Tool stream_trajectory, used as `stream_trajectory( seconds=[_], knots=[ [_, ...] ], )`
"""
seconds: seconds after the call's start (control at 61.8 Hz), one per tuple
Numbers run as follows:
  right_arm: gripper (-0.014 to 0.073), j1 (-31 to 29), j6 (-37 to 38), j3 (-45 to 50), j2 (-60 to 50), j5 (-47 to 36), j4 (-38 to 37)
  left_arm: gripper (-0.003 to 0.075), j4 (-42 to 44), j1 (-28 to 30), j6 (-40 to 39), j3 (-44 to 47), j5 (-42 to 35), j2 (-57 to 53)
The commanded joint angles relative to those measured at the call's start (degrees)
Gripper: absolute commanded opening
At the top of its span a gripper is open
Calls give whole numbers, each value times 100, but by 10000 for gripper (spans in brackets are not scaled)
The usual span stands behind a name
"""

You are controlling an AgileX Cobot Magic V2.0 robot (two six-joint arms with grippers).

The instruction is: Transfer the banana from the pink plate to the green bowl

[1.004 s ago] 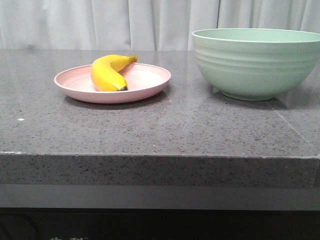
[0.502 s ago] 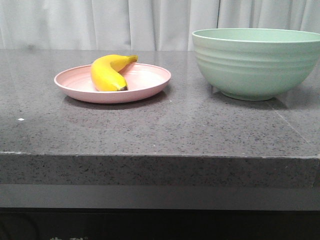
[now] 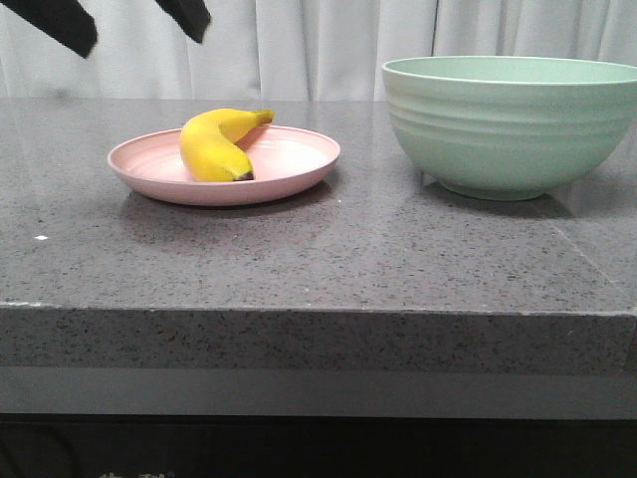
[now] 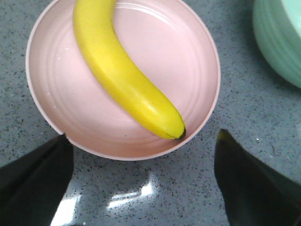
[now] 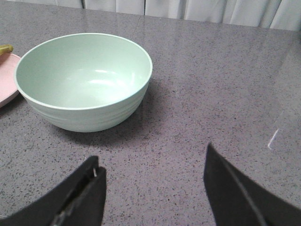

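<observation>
Left gripper (image 3: pixel 124 22) hangs above the plate (image 3: pixel 299 159) with its fingers spread wide and nothing in them, so it's clearly the arm for the pickup. The banana (image 3: pixel 214 144) lies right below it on the plate, and from the wrist cam its long axis runs diagonally across the gap between the fingers, dark tip nearest. Right gripper (image 5: pixel 153 188) is open too, parked near the bowl (image 3: pixel 513 124), well away from the plate.

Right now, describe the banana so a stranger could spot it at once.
On the grey speckled counter, left of the tall green bowl, sits a shallow pink plate. The banana lies curved on it: the only yellow thing there, with a dark tip.
</observation>
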Motion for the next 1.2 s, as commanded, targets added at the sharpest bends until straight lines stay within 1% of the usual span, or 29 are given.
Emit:
stream_trajectory(
  seconds=[0.0,0.162,0.308,0.47,0.567,0.761,1.052,1.117,1.182],
  knots=[
    [473,-30,-39,-140,105,-479,14,600,28,-52,-246,-617,251,266],
    [473,-30,-39,-140,105,-479,14,600,145,-67,-458,-1281,658,910],
    [473,-30,-39,-140,105,-479,14,600,789,-186,-1003,-1732,981,1402],
    [473,-30,-39,-140,105,-479,14,600,790,-305,-1016,-2181,1067,1850],
    [473,-30,-39,-140,105,-479,14,600,790,-305,-1175,-2369,1211,2022],
    [473,-30,-39,-140,105,-479,14,600,775,-294,-1451,-2487,1240,2296],
    [473,-30,-39,-140,105,-479,14,599,776,-294,-1557,-2487,1204,2504],
    [473,-30,-39,-140,105,-479,14,585,776,-294,-1586,-2487,1204,2544],
    [473,-30,-39,-140,105,-479,14,547,776,-294,-1586,-2487,1250,2597]
  ],
)
